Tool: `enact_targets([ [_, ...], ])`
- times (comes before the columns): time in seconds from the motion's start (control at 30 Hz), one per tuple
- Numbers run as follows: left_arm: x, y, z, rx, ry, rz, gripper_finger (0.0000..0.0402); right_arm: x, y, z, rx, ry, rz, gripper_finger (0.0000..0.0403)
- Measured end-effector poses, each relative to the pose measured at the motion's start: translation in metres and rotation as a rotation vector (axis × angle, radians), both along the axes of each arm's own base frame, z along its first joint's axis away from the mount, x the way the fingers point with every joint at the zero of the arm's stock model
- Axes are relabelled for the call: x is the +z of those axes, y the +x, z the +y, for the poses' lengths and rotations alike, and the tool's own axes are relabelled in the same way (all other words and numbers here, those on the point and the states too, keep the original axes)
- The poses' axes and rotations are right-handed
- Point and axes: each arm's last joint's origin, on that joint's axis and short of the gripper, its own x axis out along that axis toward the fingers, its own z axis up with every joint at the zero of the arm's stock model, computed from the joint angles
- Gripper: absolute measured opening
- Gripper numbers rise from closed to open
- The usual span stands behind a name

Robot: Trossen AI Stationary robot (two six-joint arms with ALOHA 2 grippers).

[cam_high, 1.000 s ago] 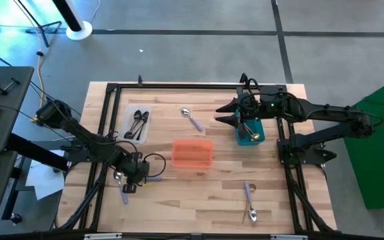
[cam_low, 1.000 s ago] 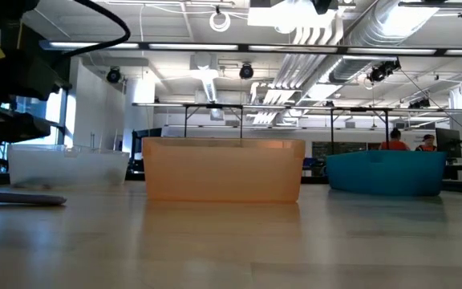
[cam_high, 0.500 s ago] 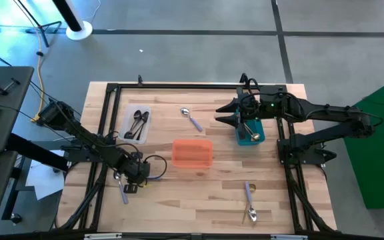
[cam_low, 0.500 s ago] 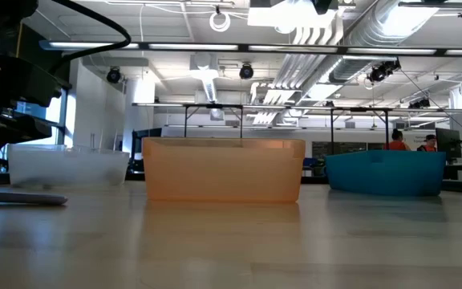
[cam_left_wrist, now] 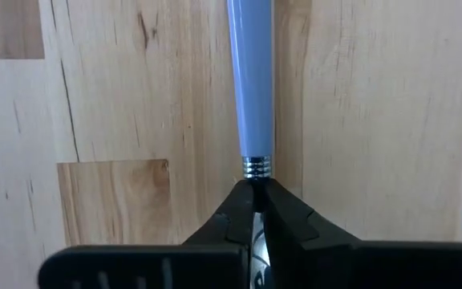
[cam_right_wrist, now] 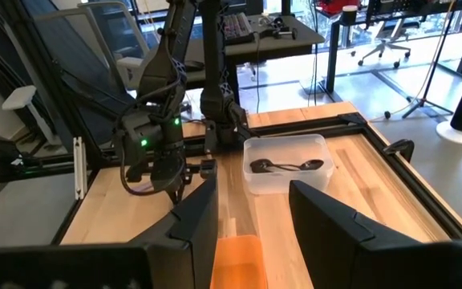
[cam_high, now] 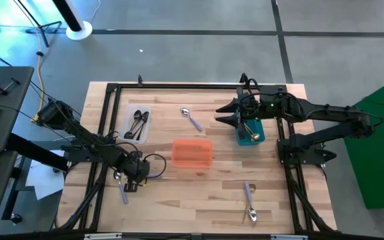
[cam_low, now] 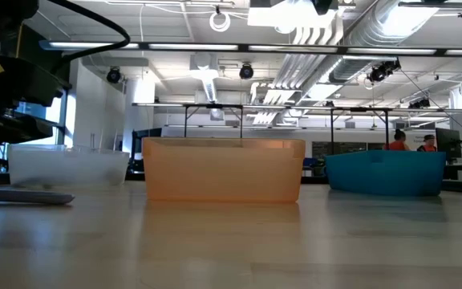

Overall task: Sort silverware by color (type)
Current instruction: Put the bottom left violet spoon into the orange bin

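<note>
My left gripper (cam_high: 136,175) (cam_left_wrist: 253,191) points down at the table's near left and is shut on a spoon with a pale lavender handle (cam_left_wrist: 251,80) (cam_high: 155,177). That spoon lies flat on the wood (cam_low: 30,197). A second lavender spoon (cam_high: 123,191) lies just beside the gripper. Two more rest flat on the table at the far middle (cam_high: 191,119) and near right (cam_high: 249,200). Black spoons (cam_high: 137,124) lie in the clear bin (cam_high: 128,112). My right gripper (cam_high: 221,113) (cam_right_wrist: 251,217) hovers open beside the teal bin (cam_high: 251,138), which holds a gold spoon (cam_high: 245,128). My left gripper pinches the spoon's thin silver neck (cam_left_wrist: 253,181) between its two fingertips, just past the ringed collar (cam_left_wrist: 255,166) where the lavender handle begins. The fingers come from above, pointing steeply down. The handle stretches away from them, flat on the table.
The orange bin (cam_high: 192,153) stands mid-table between the clear and teal bins. A black frame (cam_high: 179,86) borders the tabletop. Open wood lies between the orange bin and the near edge. People in orange (cam_low: 398,140) stand far off in the room.
My left gripper has shut on the lavender spoon's neck without leaving its place. In the low view the handle's free end has slid a little along the table. My right arm has kept still.
</note>
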Motion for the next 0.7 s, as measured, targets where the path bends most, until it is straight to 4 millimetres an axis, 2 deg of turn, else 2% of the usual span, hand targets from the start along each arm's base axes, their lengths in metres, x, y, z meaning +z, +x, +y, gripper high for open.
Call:
enact_targets([
  [0.7, 0.0028, 0.0019, -0.0014, -0.017, -0.023, -0.032, 0.0001, -0.001, -0.0002, 0.0, -0.001, 0.001, 0.01, 0.014],
])
